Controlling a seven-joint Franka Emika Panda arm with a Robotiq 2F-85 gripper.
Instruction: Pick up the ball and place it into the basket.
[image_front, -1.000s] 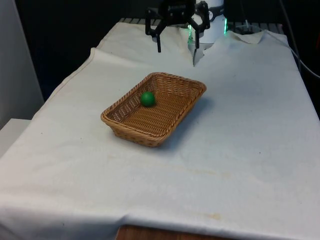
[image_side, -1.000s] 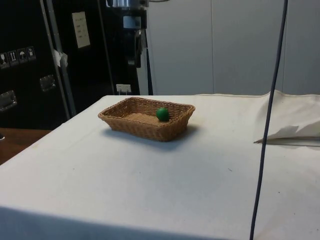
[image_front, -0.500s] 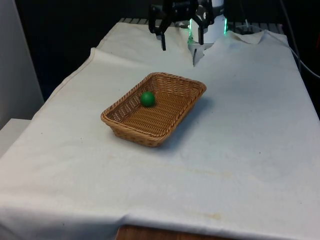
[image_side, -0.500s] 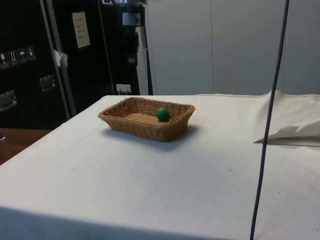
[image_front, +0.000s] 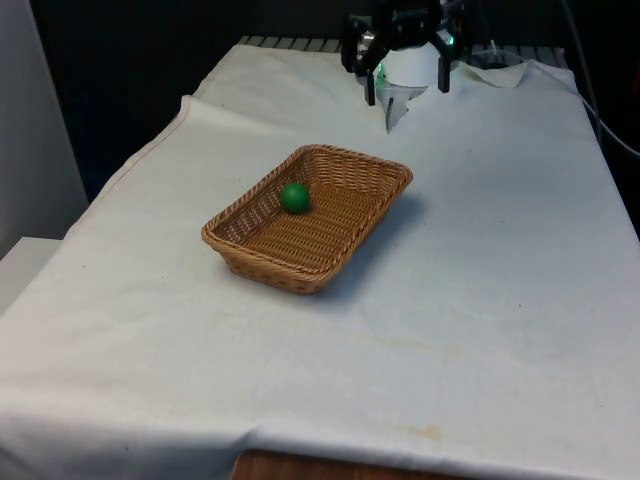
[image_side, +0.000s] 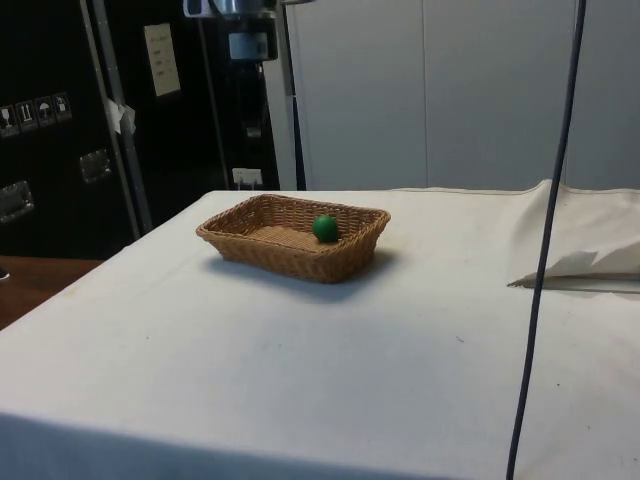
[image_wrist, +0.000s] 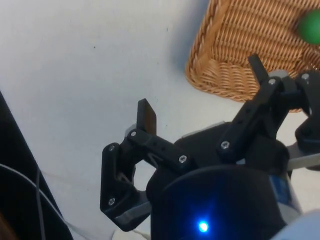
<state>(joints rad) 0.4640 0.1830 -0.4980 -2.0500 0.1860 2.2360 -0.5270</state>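
A green ball (image_front: 295, 197) lies inside the brown wicker basket (image_front: 300, 285), near its wall on the front view's left. In the side view the ball (image_side: 324, 227) rests against the basket's (image_side: 290, 258) far rim. My black gripper (image_front: 407, 86) hangs high over the table, off to the front view's right of the basket. Its fingers are spread wide with nothing between them. In the wrist view the gripper (image_wrist: 202, 91) is open above bare cloth, with a corner of the basket (image_wrist: 240, 50) and the ball (image_wrist: 311, 24) off to one side.
The white cloth bunches into a raised fold (image_front: 397, 108) at the far end, well beyond the gripper. Another fold (image_side: 580, 250) sits at the side view's right. A dark cable (image_side: 545, 250) hangs down close to the side camera. The table's edge drops off at the front view's left.
The open gripper has swung towards the front view's right, away from above the basket's far corner. The ball and the basket have not moved.
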